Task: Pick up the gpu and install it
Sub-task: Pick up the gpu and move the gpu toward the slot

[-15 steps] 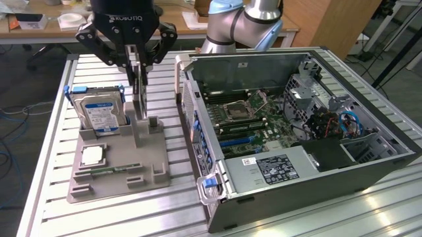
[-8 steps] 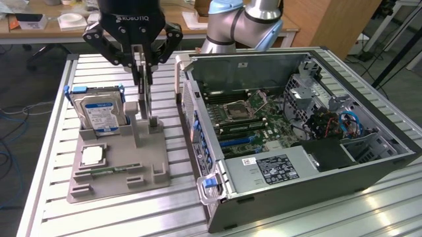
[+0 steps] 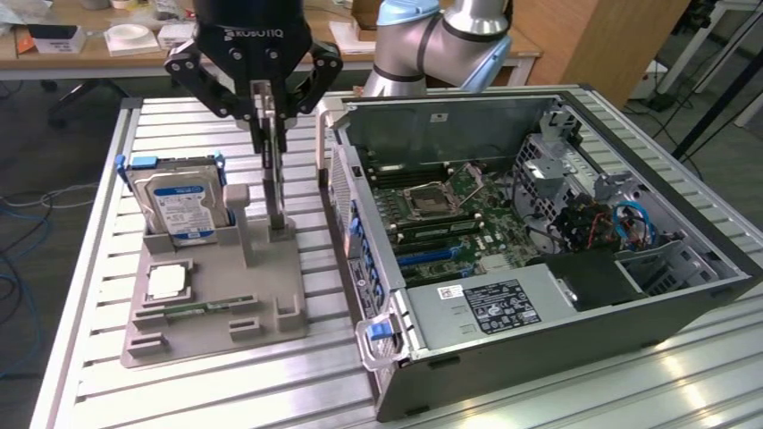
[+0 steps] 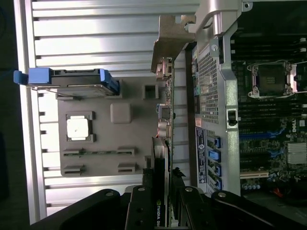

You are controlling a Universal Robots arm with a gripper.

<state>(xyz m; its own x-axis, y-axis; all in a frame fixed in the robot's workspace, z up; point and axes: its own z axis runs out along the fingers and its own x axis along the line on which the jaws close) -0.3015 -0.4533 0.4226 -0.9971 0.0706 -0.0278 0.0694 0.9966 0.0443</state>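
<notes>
The gpu [image 3: 275, 179] is a thin dark card seen edge-on, standing upright over the grey holder [image 3: 268, 295]. My gripper [image 3: 271, 114] comes down from above and is opening at its top edge. The card's lower end reaches the holder's upright post; I cannot tell whether it still rests in the slot. In the wrist view the gpu [image 4: 164, 120] runs out from between my fingers [image 4: 144, 196], with its silver bracket [image 4: 171, 40] at the far end. The gripper [image 4: 162, 184] sits beside the open computer case [image 4: 218, 86].
A silver hard drive [image 3: 179, 204] with blue rails stands in the holder at the exterior view's left. A processor chip [image 3: 167, 281] and a narrow memory stick [image 3: 200, 308] lie in front of it. The open computer case [image 3: 667, 313] with its motherboard [image 3: 459, 219] fills the exterior view's right.
</notes>
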